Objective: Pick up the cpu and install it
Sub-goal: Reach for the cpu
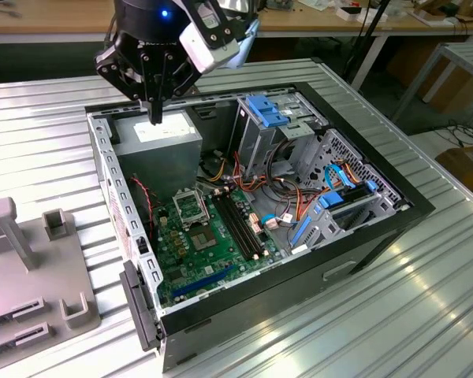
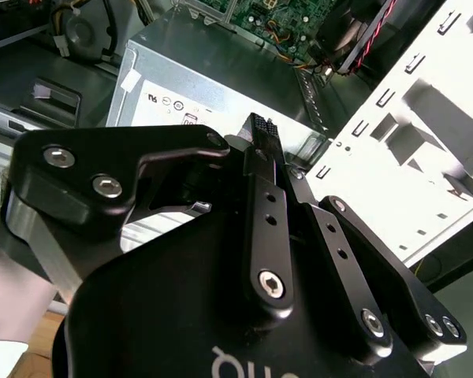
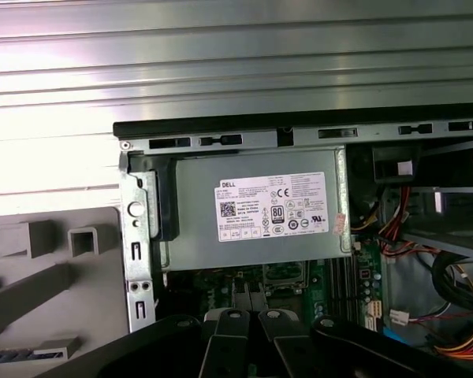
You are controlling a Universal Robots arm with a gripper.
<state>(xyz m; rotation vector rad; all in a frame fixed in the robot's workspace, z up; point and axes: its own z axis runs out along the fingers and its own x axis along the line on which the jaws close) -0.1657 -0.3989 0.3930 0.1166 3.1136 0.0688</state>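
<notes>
The gripper (image 1: 155,114) hangs above the open computer case (image 1: 363,244), at the corner where the grey power box (image 1: 162,150) lies. Its jaws are drawn together to a single narrow tip, pointing down at the top of that box. In the second wrist view the two black fingers (image 2: 268,220) meet at their ends. The cpu is not pinched between them, and I cannot pick it out elsewhere in the case.

In the first wrist view the power box carries a white label (image 3: 272,207) and lies against the metal wall of the case. Past the box, lower in the case, lies the green board (image 1: 185,244). On it is a square black socket (image 1: 191,207) with a metal frame. The long black memory slots (image 1: 243,228) run beside the socket, toward the exterior view's right. Farther that way come a tangle of coloured wires (image 1: 288,197) and the metal drive bays with blue clips (image 1: 268,110).

The case lies on its side on a ribbed metal worktop (image 1: 47,142). A grey holder with posts and slots (image 1: 16,260) is on the worktop at the exterior view's left, beside the case. Wooden tables (image 1: 63,16) stand in the background.
</notes>
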